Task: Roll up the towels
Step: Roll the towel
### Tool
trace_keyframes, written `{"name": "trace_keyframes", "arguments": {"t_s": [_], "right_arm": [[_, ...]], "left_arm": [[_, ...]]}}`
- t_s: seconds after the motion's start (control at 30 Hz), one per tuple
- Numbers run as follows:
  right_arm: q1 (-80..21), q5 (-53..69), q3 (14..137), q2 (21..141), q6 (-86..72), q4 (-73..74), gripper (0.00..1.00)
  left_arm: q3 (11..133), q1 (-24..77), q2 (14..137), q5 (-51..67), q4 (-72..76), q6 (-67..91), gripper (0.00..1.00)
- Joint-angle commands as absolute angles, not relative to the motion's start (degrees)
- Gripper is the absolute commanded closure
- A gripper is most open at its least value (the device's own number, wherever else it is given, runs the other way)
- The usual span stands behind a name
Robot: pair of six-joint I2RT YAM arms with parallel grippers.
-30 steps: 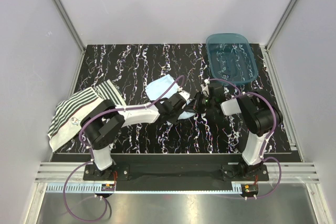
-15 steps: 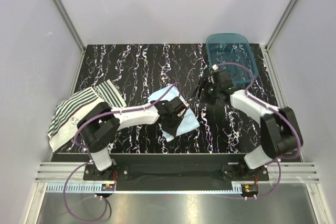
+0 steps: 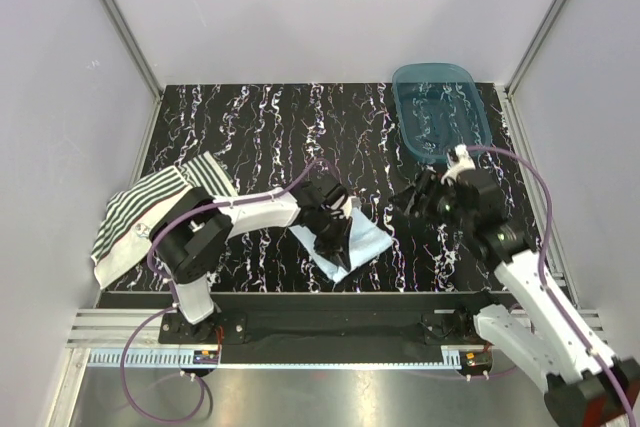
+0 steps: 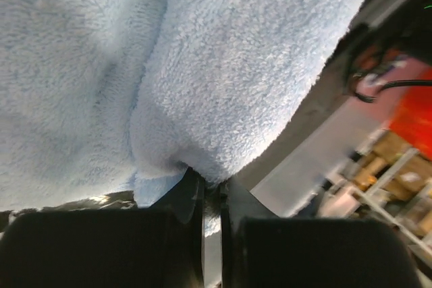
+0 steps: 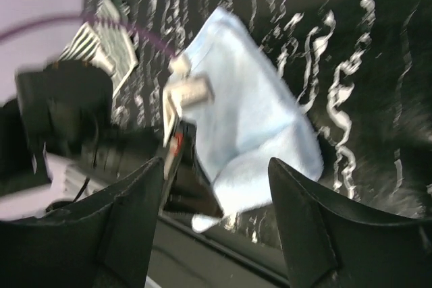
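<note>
The light blue towel [image 3: 366, 240] lies crumpled on the table just left of centre, near the front edge. My left gripper [image 3: 334, 243] is over its left part, shut on a fold of the fluffy blue towel [image 4: 223, 65] at its fingertips [image 4: 210, 183]. My right gripper [image 3: 406, 209] hangs a little to the right of that towel, open and holding nothing. Between its fingers, the right wrist view shows the blue towel [image 5: 250, 119] and the left gripper [image 5: 192, 183]. The green-and-white striped towel [image 3: 150, 209] lies spread at the far left.
A translucent teal tub [image 3: 440, 112] stands at the back right corner of the black marbled table [image 3: 260, 127]. Grey walls enclose the table on three sides. The left arm stretches across the front from its base to the blue towel.
My right gripper has opened and drawn back to the right, away from the blue towel. My left gripper has pulled the blue towel toward the near edge of the table.
</note>
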State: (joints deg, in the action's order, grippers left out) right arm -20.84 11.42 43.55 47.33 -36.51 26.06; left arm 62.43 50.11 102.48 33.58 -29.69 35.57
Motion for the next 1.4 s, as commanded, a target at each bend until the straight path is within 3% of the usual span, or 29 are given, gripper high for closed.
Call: {"name": "trace_keyframes", "arguments": {"t_s": [0.0,0.13,0.3,0.53,0.73,1.0,1.23,1.37], "right_arm": [[-20.7,20.1,35.5,40.1,-41.3,18.5,0.29],[-20.8,21.9,29.5,36.6,-45.6,16.0,0.29],[-20.8,24.3,24.2,41.6,-47.6,9.4,0.31],[-21.0,24.1,25.5,50.8,-47.2,4.2,0.33],[-22.6,25.4,26.9,56.9,-47.5,-2.5,0.52],[-25.1,25.4,27.8,68.0,-48.5,-11.7,0.54],[-26.1,23.6,31.5,75.0,-46.8,-13.0,0.56],[-26.1,21.9,32.5,79.7,-46.1,-13.3,0.58]], "left_arm": [[60.8,47.5,101.6,45.7,-20.1,41.3,0.97],[57.0,45.0,100.8,49.6,-13.8,45.0,0.97],[49.4,41.8,101.5,54.5,1.3,52.9,0.97],[49.6,39.1,104.1,59.1,4.6,54.7,0.96],[51.2,37.3,106.6,60.6,2.5,52.8,0.95],[51.7,35.8,108.8,63.2,4.3,54.0,0.93],[53.9,34.8,109.2,63.2,0.2,50.5,0.74],[57.0,34.5,109.1,59.8,-11.0,44.7,0.61]]}}
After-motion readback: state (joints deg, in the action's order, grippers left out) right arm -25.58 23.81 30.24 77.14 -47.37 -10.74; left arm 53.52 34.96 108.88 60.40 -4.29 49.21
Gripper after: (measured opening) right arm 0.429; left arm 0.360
